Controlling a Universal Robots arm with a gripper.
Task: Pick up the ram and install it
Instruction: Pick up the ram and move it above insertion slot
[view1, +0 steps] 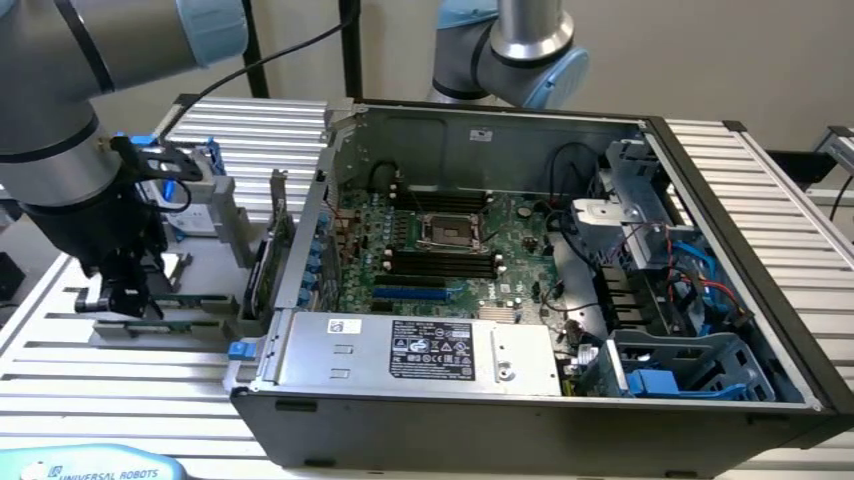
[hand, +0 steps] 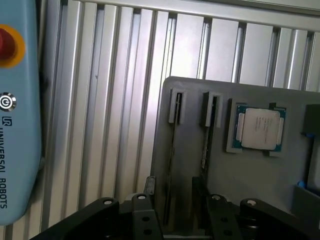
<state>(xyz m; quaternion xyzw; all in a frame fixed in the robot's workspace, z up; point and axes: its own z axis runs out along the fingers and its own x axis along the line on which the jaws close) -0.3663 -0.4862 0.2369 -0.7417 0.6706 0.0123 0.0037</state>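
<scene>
On the grey tray, two thin ram sticks stand on edge in narrow holders. One is a dark line; the other shows a greenish edge. My gripper hangs low over the tray, open. One dark finger stands on each side of the dark-line stick, and I see no contact. In the exterior view the gripper is over the tray, on the exterior view's left of the open computer case. The motherboard's black ram slots lie inside the case, above and below the processor socket.
A square silver processor chip sits on the same tray beside the sticks. A light-blue teach pendant with a red button lies on the ribbed aluminium table. The case wall rises between tray and motherboard. A second arm stands behind the case.
</scene>
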